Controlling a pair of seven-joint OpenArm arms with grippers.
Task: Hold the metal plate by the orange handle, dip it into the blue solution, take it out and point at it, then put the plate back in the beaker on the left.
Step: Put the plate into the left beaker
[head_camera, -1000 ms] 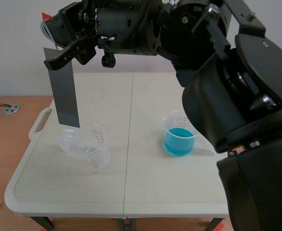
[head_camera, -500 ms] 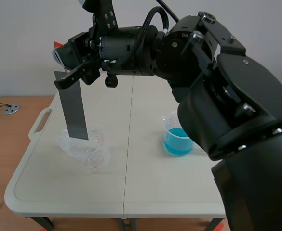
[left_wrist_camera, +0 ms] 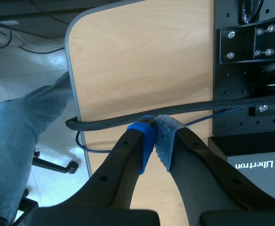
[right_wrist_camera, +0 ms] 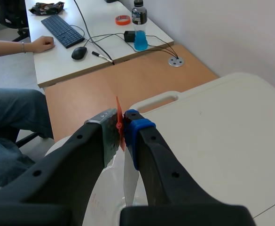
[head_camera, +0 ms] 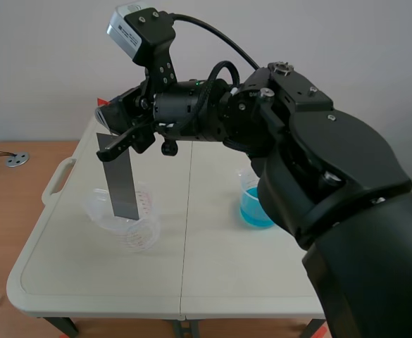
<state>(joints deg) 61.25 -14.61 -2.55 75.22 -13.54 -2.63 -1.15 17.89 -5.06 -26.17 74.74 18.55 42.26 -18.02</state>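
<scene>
Scene view: right gripper (head_camera: 115,137) reaches in high across the table (head_camera: 86,274), clenched on the top of the metal plate (head_camera: 121,186). The plate is a flat, matte grey strip, hanging near-upright with a slight tilt, its lower end inside the mouth of the clear beaker (head_camera: 139,232) at the table's left. Can't tell if it touches the bottom. The beaker is thin see-through plastic with red graduation marks. The blue solution (head_camera: 251,211) sits in a second clear beaker, well apart to the right, half hidden by the arm

Right wrist view adds the grip detail: the orange handle (right_wrist_camera: 119,120) is a thin sliver pinched between the dotted pads, one blue, one grey. The plate shows only edge-on under the fingers

Left gripper (left_wrist_camera: 155,134) shows only in its own wrist view: closed on nothing, pad tips meeting, above a wooden desk (left_wrist_camera: 142,56) with a braided black cable (left_wrist_camera: 109,122) crossing just ahead
</scene>
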